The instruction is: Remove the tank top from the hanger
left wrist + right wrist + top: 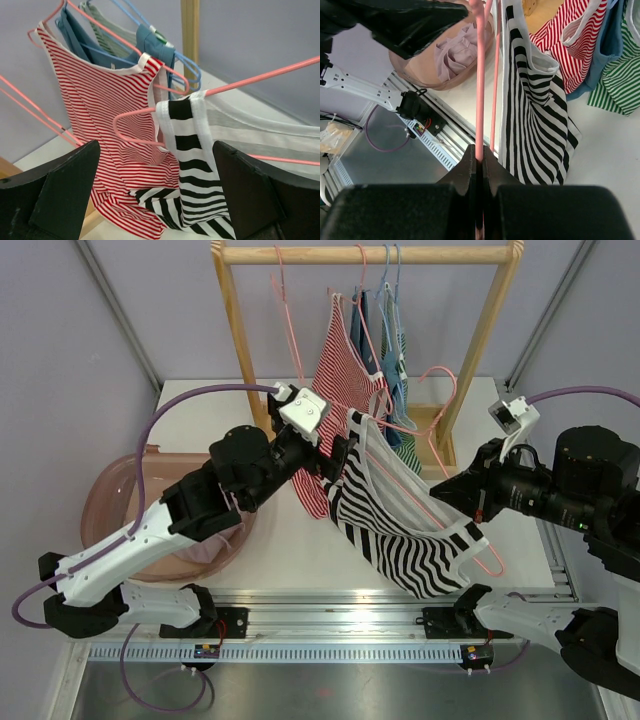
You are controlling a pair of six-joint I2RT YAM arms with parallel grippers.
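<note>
Left gripper (157, 190) stood fully open, empty. Tank top (192, 165) strap hung just ahead at 1 o'clock, long axis vertical, draped over hanger (260, 76). Right gripper (481, 160) was clamped shut on hanger wire.

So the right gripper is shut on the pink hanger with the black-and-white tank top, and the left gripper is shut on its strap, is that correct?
Not quite: the left gripper is open. The left wrist view shows its fingers wide apart on either side of the strap. The right gripper is shut on the pink hanger carrying the black-and-white tank top.
</note>
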